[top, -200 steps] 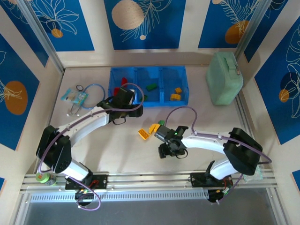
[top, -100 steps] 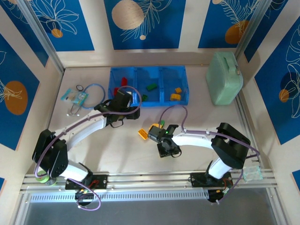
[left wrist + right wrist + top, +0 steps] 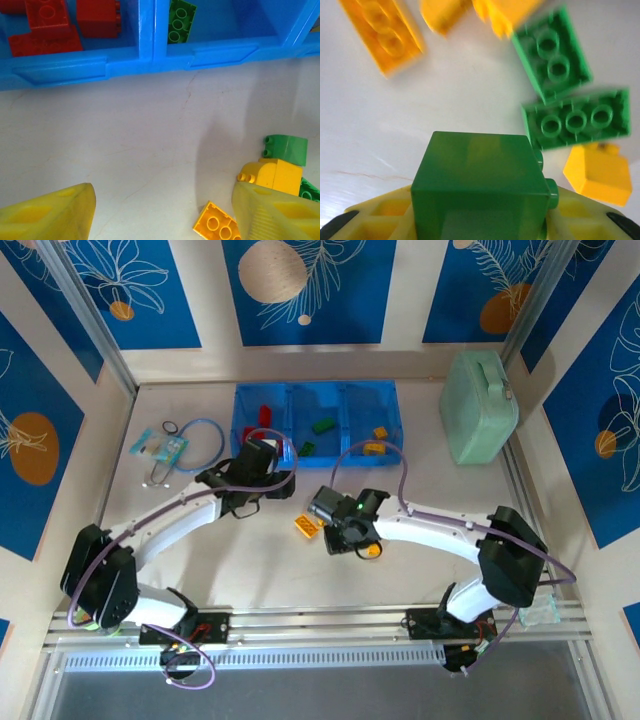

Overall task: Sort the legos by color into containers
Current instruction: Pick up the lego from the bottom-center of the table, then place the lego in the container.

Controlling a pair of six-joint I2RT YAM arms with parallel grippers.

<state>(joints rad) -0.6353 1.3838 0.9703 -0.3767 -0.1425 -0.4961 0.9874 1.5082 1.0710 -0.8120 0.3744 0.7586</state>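
clamping green brick [image 3: 479,182]: right gripper [image 3: 480,217]; left gripper [image 3: 160,210] jaws apart; loose legos [image 3: 552,55] beside, mint case [image 3: 478,407] far right.

A chunky green block [image 3: 479,175] sits low in the middle, clamped between the yellow fingers [image 3: 375,220] of the right gripper [image 3: 480,217]. Two studs poke out on its right side. Beyond it, loose pieces lie on the pale table [image 3: 445,100]. A long orange brick [image 3: 382,35] is at upper left, and blurred yellow pieces [image 3: 480,12] are at the top edge. A square green plate [image 3: 551,52] lies tilted at upper right, with a longer green brick [image 3: 576,120] just below it. A yellow brick [image 3: 597,172] lies just under that one.
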